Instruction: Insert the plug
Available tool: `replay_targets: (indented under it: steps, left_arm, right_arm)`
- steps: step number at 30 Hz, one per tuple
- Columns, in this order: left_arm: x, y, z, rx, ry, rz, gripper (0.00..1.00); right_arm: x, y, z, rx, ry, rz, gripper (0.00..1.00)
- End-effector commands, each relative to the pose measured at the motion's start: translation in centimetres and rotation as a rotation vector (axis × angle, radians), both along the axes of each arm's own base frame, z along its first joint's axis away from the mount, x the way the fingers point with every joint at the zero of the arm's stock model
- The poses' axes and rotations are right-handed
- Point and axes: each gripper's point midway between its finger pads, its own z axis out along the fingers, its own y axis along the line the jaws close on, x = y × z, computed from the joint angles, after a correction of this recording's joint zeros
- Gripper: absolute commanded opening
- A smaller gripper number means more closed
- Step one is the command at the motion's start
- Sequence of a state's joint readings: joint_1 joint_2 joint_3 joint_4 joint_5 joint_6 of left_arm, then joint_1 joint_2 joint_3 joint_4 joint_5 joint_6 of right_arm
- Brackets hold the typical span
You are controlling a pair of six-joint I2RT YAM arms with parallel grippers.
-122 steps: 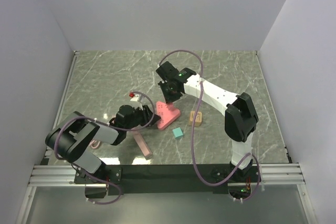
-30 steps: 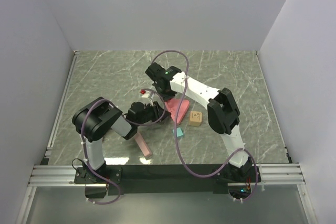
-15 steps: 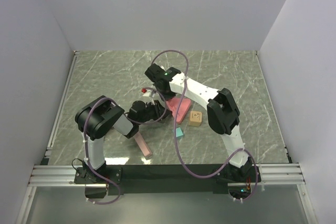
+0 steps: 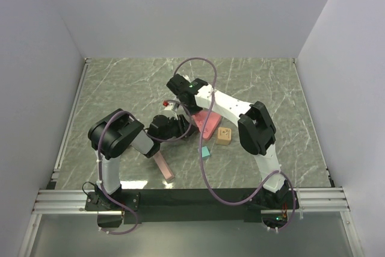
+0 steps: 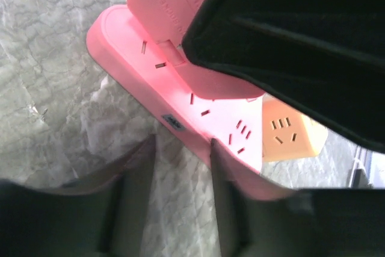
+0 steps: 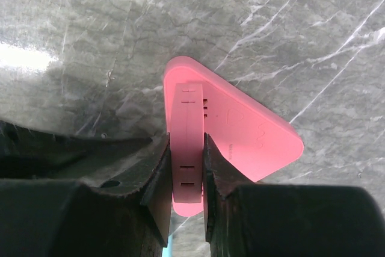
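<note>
On the marble bench (image 4: 120,88), right claw (image 6: 186,173) clamps the plug (image 6: 187,118) over the socket (image 6: 252,136) beneath, while left claw (image 5: 180,173), spread open, apparently steadies it.

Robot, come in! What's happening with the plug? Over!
Right gripper shut on plug, plug against pink strip. Left gripper open at strip's edge. Nothing blocking.

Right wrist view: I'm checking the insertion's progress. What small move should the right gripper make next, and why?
Probably press the pink rectangular plug straight down. The right gripper is shut on it, directly over the pink triangular socket block, beside its slots, and the open left gripper sits at the block's edge as if to brace it. Whether the pins are aligned is hidden.
</note>
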State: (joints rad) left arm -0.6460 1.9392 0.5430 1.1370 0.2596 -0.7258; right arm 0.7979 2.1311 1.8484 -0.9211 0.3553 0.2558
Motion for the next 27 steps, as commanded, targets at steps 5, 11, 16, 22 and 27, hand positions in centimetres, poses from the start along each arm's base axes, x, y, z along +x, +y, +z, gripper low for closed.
replay_targets:
  steps: [5,11,16,22,27]
  left_arm:
    - [0.8,-1.6,1.4,-0.075,-0.003,-0.005,0.61]
    - [1.6,-2.5,0.1,-0.076,0.039,0.006,0.64]
    - [2.2,-2.2,-2.0,-0.002,0.083,0.060,0.57]
    - [2.6,-1.7,-3.9,0.097,0.111,0.113,0.45]
    - [2.8,-1.7,-4.9,0.136,0.119,0.123,0.43]
  right_arm:
    - [0.8,1.2,2.6,0.125,-0.053,0.031,0.00]
    - [0.1,2.1,2.3,0.190,-0.032,0.067,0.00]
    - [0.1,1.7,2.4,0.201,-0.036,0.061,0.00]
    - [0.5,0.2,2.0,0.186,-0.040,0.037,0.00]
    - [1.2,-1.7,2.2,0.152,-0.074,0.004,0.00]
